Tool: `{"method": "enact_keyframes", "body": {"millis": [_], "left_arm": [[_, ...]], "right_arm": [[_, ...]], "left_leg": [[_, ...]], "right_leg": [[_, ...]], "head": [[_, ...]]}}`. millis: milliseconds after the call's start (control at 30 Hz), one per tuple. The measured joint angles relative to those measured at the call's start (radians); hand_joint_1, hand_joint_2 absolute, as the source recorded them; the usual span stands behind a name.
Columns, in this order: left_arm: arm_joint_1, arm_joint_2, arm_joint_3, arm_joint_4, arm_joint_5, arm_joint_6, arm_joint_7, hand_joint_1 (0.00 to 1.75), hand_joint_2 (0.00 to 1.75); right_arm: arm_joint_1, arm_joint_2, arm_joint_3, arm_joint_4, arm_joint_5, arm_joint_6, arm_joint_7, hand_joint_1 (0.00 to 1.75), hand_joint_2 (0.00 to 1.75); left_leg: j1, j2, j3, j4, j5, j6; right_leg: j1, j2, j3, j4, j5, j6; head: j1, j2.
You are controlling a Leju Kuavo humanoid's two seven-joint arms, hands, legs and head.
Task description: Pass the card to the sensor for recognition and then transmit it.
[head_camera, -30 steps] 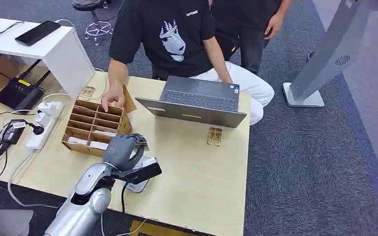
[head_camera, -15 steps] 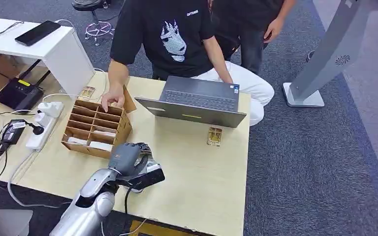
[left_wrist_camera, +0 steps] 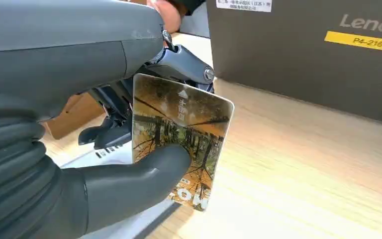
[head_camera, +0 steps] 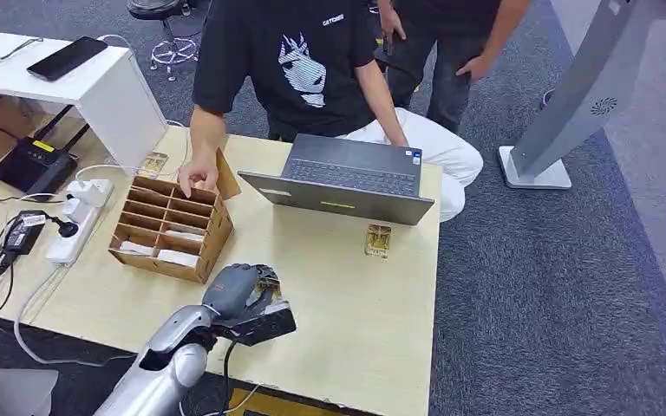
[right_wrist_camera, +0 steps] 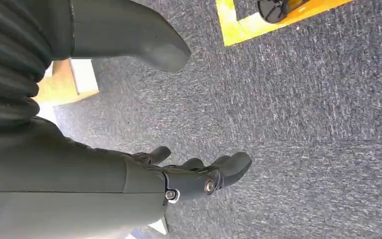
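A: Where is the card [left_wrist_camera: 181, 142]?
B: It is pinched in the robot's left hand [head_camera: 239, 290], thumb [left_wrist_camera: 144, 181] pressed on its printed face and the darker fingers behind it. The card stands roughly upright, showing a picture of trees in autumn colours.

A: And the sensor?
B: A white, flat device [left_wrist_camera: 112, 155] lies on the table just beside the held card; in the head view the hand hovers over that spot near the table's front edge, so the device itself is mostly hidden there.

A: What of the right hand [right_wrist_camera: 194, 177]?
B: It hangs over grey carpet, holding nothing, fingers loosely apart and slightly curved.

A: What surrounds the left hand?
B: A cardboard divider box [head_camera: 172, 228] sits near it on the wooden table [head_camera: 355, 295], with a person's hand [head_camera: 198, 178] resting on its far rim. Beyond is an open laptop [head_camera: 342, 178], its lid back facing the robot. Another card [head_camera: 378, 240] lies flat in front of the laptop, well apart from the hand. A power strip [head_camera: 78, 217] lies left of the box.
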Motion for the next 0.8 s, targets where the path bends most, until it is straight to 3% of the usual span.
{"method": "enact_keyframes", "body": {"millis": [333,667,800], "left_arm": [[0.009,0.037,-0.034,0.035,0.023,-0.018,0.015,1.75,1.75],[-0.004,0.060,-0.032,0.048,0.007,0.068,0.066,1.75,1.75],[-0.010,0.068,-0.022,0.048,0.007,0.071,0.069,1.75,1.75]], "right_arm": [[0.000,0.000,-0.005,0.000,0.019,0.005,0.006,0.00,1.75],[0.000,0.000,-0.012,0.000,0.032,0.006,0.003,0.00,1.75],[0.000,0.000,-0.017,0.000,0.034,0.006,0.003,0.00,1.75]], "left_leg": [[0.000,0.001,0.001,0.000,0.000,0.000],[0.000,0.000,0.000,0.000,0.000,0.000],[0.000,0.000,0.000,0.000,0.000,0.000]], "right_leg": [[0.000,0.001,0.000,0.000,0.000,0.000],[0.000,0.000,0.000,0.000,0.000,0.000],[0.000,0.000,0.000,0.000,0.000,0.000]], "head": [[0.000,0.000],[0.000,0.000],[0.000,0.000]]}}
